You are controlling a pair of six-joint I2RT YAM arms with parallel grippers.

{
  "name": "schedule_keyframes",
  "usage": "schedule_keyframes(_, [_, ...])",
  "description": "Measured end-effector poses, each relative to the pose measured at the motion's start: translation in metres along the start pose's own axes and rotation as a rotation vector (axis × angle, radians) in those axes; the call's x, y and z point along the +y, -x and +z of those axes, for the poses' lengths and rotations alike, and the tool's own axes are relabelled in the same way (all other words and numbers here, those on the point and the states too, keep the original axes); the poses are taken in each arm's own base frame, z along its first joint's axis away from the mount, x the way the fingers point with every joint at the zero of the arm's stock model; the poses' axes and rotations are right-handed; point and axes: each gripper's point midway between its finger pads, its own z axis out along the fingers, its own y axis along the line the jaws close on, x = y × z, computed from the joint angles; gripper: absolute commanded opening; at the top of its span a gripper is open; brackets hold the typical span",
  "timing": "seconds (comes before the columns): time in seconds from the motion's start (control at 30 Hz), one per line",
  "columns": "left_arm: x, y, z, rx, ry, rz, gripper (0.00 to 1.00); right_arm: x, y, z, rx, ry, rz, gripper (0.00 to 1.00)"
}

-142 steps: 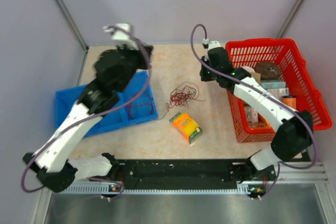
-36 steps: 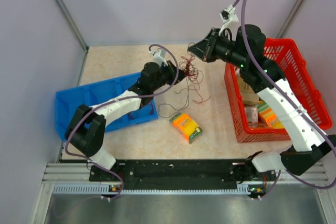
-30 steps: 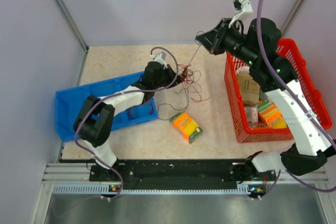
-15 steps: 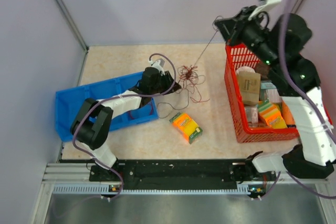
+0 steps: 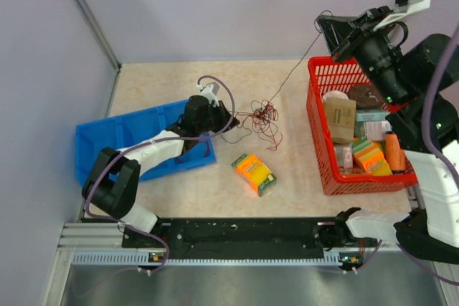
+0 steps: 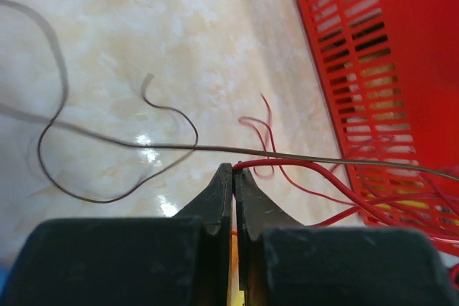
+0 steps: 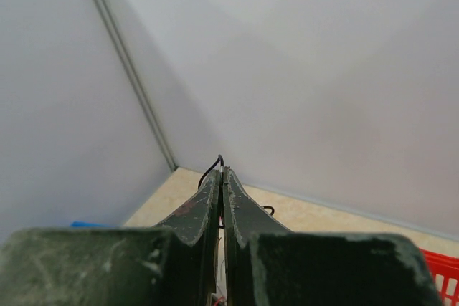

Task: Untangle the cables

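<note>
A clump of thin dark red and blackish cables (image 5: 259, 115) hangs above the table's middle. My left gripper (image 5: 228, 116) sits low at the clump's left, shut on a red cable (image 6: 287, 167) at its fingertips (image 6: 234, 168). My right gripper (image 5: 323, 25) is raised high above the red basket's far left corner, shut on a blackish cable (image 5: 294, 71) that runs taut down to the clump. In the right wrist view the cable's end (image 7: 213, 165) curls out at the closed tips (image 7: 221, 170). A blackish cable (image 6: 172, 145) crosses the left wrist view.
A blue bin (image 5: 107, 139) lies at the left under my left arm. A red basket (image 5: 323, 170) with several packages stands at the right. A yellow-orange box (image 5: 254, 173) lies in front of the clump. Walls enclose the table.
My right gripper has risen and moved right, pulling the blackish cable taut out of the clump. My left gripper has come down, holding the red cable. The clump has risen off the table.
</note>
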Motion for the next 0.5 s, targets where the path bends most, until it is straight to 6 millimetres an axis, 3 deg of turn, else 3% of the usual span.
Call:
schedule_keyframes(0.1, [0.011,0.012,-0.007,-0.041,0.07,0.012,0.0,-0.011,-0.007,0.009,0.012,-0.056,-0.02,0.0])
schedule_keyframes(0.2, [0.032,0.019,0.002,-0.018,0.159,-0.029,0.0,-0.011,0.012,0.005,-0.016,-0.066,-0.036,0.0])
schedule_keyframes(0.3, [0.043,0.031,0.017,-0.022,0.183,-0.072,0.0,-0.009,0.039,-0.012,-0.057,-0.07,-0.057,0.0])
schedule_keyframes(0.5, [0.044,0.025,0.018,-0.001,0.18,-0.09,0.0,-0.007,0.073,-0.061,-0.148,-0.069,-0.072,0.0])
